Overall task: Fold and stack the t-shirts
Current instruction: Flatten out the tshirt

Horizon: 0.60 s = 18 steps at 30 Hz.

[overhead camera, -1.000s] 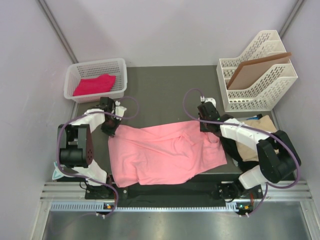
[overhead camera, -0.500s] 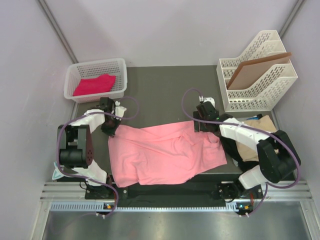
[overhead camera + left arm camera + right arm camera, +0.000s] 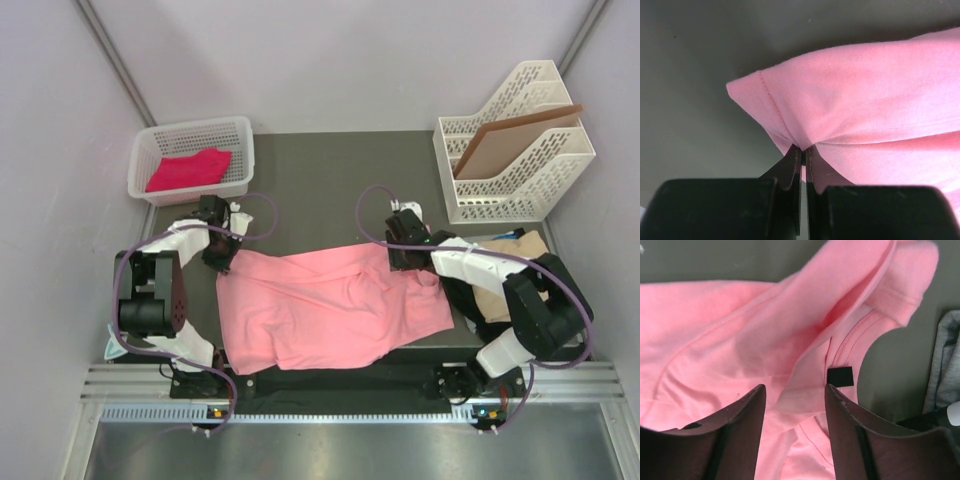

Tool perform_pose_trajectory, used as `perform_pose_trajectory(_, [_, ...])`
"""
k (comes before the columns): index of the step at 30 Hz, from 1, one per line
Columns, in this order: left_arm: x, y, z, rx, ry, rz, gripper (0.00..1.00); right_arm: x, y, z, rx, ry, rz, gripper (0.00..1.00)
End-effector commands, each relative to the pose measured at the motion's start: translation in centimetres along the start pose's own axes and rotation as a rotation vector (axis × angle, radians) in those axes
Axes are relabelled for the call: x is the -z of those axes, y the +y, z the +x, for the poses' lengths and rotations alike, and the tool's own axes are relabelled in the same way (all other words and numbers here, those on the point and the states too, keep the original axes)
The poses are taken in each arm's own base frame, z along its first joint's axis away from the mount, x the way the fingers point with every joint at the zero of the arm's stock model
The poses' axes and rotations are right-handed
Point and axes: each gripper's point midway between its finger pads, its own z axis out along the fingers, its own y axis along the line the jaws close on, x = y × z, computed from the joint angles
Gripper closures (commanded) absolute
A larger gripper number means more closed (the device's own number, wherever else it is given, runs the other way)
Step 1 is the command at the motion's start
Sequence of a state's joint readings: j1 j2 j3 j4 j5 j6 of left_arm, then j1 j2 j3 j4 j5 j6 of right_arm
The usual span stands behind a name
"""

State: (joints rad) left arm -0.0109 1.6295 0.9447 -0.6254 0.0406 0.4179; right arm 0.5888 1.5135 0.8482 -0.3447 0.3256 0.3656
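Note:
A salmon pink t-shirt [image 3: 330, 305] lies spread and wrinkled on the dark table between the arms. My left gripper [image 3: 222, 258] is shut on its far left corner; the left wrist view shows the hem corner [image 3: 770, 100] pinched between the jaws [image 3: 804, 150]. My right gripper [image 3: 402, 252] is open over the shirt's far right part, above the collar with its black tag [image 3: 840, 376], holding nothing [image 3: 795, 390]. A magenta-pink shirt [image 3: 187, 168] lies in the white basket. A tan shirt [image 3: 510, 275] on black cloth [image 3: 470, 300] lies under the right arm.
A white basket [image 3: 240, 135] stands at the far left. A white file rack [image 3: 520, 150] with a stiff brown board [image 3: 505, 140] stands at the far right. Grey cloth [image 3: 942, 365] shows at the right edge of the right wrist view.
My right gripper has barely moved along the shirt's far edge. The left gripper and the shirt corner have stayed put.

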Motion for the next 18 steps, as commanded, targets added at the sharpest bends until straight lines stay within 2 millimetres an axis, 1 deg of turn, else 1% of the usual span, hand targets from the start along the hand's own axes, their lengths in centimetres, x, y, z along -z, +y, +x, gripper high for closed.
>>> perform_pose_trajectory(1, [-0.3,-0.5,0.2,0.0,-0.019,0.023,0.99,-0.7,0.2,0.4,0.0,-0.004,0.018,0.52])
perform_pose_trajectory(5, [-0.1,-0.5,0.1,0.002,-0.024,0.026,0.98,-1.3,-0.1,1.0,-0.005,0.008,0.04,0.55])
perform_pose_trajectory(8, [0.2,-0.6,0.0,0.0,-0.031,0.027,0.98,-1.6,-0.2,1.3,-0.005,0.017,0.047,0.6])
perform_pose_trajectory(9, [0.2,-0.6,0.1,0.0,-0.03,0.025,0.98,-1.6,-0.1,1.2,-0.007,0.016,0.047,0.64])
perform_pose_trajectory(11, [0.4,-0.6,0.1,-0.005,-0.03,0.022,0.98,-1.5,-0.3,1.0,-0.009,0.011,0.055,0.69])
perform_pose_trajectory(12, [0.4,-0.6,0.2,-0.004,-0.03,0.021,0.98,-1.3,-0.2,0.5,-0.012,0.0,0.052,0.73])
perform_pose_trajectory(14, [0.6,-0.6,0.2,-0.008,-0.032,0.019,0.98,-1.0,-0.4,0.3,-0.008,-0.001,0.06,0.76])
perform_pose_trajectory(15, [0.6,-0.5,0.2,-0.007,-0.032,0.017,0.98,-0.7,-0.4,-0.2,-0.016,-0.015,0.058,0.76])
perform_pose_trajectory(18, [0.8,-0.5,0.1,-0.008,-0.035,0.017,0.98,0.1,-0.5,-1.0,-0.014,-0.034,0.062,0.78])
